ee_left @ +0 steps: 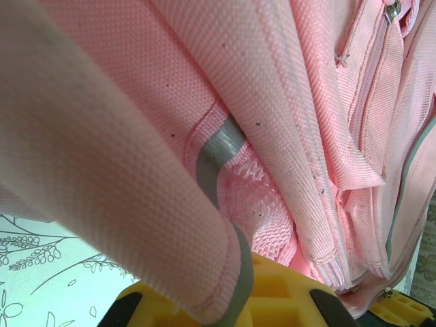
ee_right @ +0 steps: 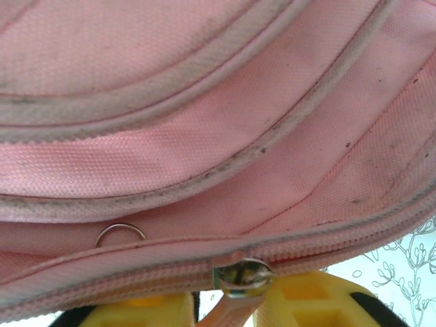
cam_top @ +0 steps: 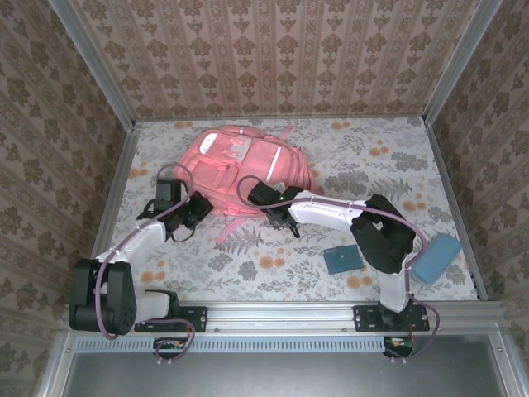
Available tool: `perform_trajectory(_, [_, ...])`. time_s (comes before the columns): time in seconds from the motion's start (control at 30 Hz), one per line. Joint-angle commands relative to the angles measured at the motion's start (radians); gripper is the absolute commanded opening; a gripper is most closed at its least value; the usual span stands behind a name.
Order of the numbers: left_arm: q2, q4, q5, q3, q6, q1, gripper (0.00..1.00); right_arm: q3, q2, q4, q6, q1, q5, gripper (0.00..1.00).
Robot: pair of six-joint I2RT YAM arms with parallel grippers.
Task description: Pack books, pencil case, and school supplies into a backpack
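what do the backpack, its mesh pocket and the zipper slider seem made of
The backpack: matte woven synthetic, likely nylon or polyester; the weave grain shows close up. The mesh pocket: open netted fabric, holes visible, grey-bound edge. The zipper slider: probably metal, shiny with glints.

1. Pink backpack [ee_left: 122, 122] fabric is seen in folds across most of frame.
2. Grey-edged trim [ee_left: 216, 160] w/ pink mesh [ee_left: 262, 204] is seen at centre.
3. Yellow fingers [ee_left: 286, 303] are seen at bottom, partly covered by a fold.
4. Floral table [ee_left: 48, 272] is seen lower left; zip pull [ee_left: 391, 9] upper right.
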Motion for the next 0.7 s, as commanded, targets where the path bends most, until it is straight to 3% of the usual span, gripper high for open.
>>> perform_trajectory(0.0, [-0.004,0.003,-0.011,0.018,0.030,0.018,0.00,0.028,0.007,-0.041,-0.017,0.001,0.067,0.19])
perform_trajectory(0.2, [-0.003,-0.005,-0.020,0.014,0.045,0.041,0.00,0.001,-0.034,-0.050,-0.007,0.011,0.061,0.08])
perform_trajectory(0.37, [-0.006,-0.029,-0.027,0.024,0.066,0.093,0.00,-0.031,-0.088,0.007,-0.019,0.017,-0.077,0.02])
perform_trajectory(0.57, [-0.088,-0.127,-0.054,0.024,0.053,0.156,0.49,-0.044,-0.100,0.204,0.044,0.028,-0.384,0.02])
perform_trajectory(0.67, [-0.154,-0.171,-0.046,0.004,0.021,0.162,0.66,-0.001,-0.052,0.269,0.084,0.048,-0.470,0.02])
